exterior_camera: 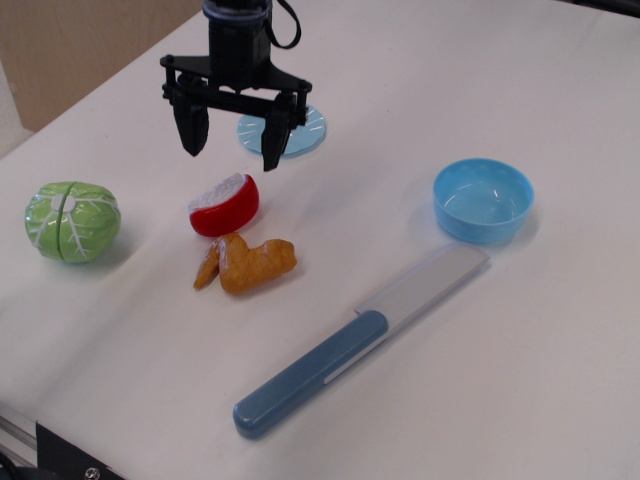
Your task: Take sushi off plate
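Partly hidden behind the gripper (231,150), the plate (300,130) shows both its left and right edges near the top centre, and the arm is cut off by the top edge. Below, the sushi (224,205) lies on the table, touching the chicken wing (247,263), red half lower right, long axis rising rightward. Cabbage (72,221) sits left, bowl (483,200) right, knife (350,345) lower centre. Fingers are spread, empty.

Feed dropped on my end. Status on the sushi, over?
Pincer open, empty, above table. Sushi on table beside chicken wing, off plate. Nothing in the way.
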Controlling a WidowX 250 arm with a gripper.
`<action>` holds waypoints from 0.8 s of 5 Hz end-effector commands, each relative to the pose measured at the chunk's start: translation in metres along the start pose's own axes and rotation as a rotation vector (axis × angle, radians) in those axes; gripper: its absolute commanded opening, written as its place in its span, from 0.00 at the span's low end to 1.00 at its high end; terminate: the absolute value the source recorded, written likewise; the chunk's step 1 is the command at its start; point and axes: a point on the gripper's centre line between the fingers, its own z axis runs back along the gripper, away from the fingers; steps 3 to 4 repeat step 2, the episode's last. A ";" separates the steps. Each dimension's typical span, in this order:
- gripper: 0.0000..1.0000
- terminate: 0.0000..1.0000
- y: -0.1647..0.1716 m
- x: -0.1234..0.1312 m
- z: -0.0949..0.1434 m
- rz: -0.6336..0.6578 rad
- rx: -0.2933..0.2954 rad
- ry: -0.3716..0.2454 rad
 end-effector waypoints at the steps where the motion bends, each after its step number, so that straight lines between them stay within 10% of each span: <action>1: 1.00 0.00 -0.001 0.007 0.024 0.006 -0.005 -0.071; 2: 1.00 1.00 -0.001 0.007 0.024 0.006 -0.005 -0.071; 4: 1.00 1.00 -0.001 0.007 0.024 0.006 -0.005 -0.071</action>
